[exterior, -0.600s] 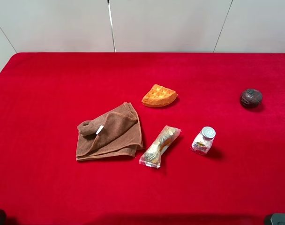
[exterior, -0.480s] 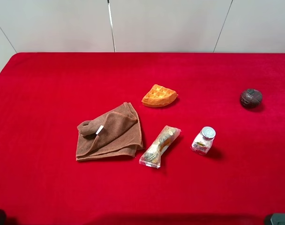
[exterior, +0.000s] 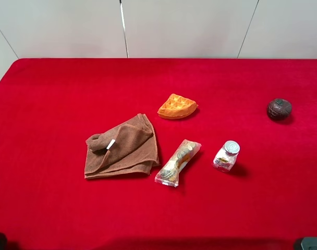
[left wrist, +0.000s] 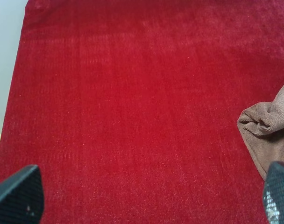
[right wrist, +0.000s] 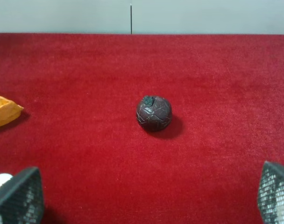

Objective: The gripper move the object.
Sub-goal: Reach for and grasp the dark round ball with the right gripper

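Observation:
The small dark brown ball (exterior: pixel 279 109) with a panelled surface rests on the red cloth at the far right, apart from everything else. In the right wrist view the ball (right wrist: pixel 154 113) lies ahead of my right gripper (right wrist: pixel 145 198), centred between its wide-spread fingertips (right wrist: pixel 18 195) and well beyond them. The right gripper is open and empty. My left gripper (left wrist: pixel 146 198) is open and empty over bare red cloth, with its fingertips (left wrist: pixel 18 193) wide apart. Neither gripper's fingers show in the exterior view.
An orange waffle piece (exterior: pixel 177 106) lies mid-table. A crumpled brown towel (exterior: pixel 122 147) lies left of centre and shows in the left wrist view (left wrist: pixel 268 130). A clear snack packet (exterior: pixel 178 162) and a silver-capped jar (exterior: pixel 227 155) sit in front. A white wall borders the far edge.

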`<state>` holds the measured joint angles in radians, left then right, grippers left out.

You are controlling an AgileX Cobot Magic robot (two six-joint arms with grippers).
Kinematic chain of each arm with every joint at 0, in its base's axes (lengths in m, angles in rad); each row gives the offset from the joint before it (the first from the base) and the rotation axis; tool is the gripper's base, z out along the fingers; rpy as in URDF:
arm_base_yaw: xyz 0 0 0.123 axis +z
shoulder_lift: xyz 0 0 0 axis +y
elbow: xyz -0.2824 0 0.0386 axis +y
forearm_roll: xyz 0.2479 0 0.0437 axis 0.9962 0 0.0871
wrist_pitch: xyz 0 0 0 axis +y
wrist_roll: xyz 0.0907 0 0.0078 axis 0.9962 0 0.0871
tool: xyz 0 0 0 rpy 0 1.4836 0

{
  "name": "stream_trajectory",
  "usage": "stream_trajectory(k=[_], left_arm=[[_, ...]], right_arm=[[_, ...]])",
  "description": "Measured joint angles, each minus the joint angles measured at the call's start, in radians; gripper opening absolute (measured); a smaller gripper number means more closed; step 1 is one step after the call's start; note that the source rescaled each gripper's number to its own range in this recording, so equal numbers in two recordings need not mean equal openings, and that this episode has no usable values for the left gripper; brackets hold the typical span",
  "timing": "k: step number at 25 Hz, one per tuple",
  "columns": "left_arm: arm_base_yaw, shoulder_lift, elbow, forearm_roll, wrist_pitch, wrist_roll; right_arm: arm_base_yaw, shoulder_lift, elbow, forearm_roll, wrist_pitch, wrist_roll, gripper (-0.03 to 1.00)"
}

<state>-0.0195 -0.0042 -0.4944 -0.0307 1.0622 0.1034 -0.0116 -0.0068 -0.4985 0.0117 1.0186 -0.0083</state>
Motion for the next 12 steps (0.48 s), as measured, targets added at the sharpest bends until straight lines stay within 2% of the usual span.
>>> stream_trajectory(k=[4,12], left_arm=[[0.000,0.000,0.000,0.000,0.000,0.000],[0.000,0.000,0.000,0.000,0.000,0.000]], right_arm=[[0.000,0.013,0.000,0.001,0.000,0.000,1.00],[0.000,0.251,0.000,0.010,0.000,0.000,1.00]])
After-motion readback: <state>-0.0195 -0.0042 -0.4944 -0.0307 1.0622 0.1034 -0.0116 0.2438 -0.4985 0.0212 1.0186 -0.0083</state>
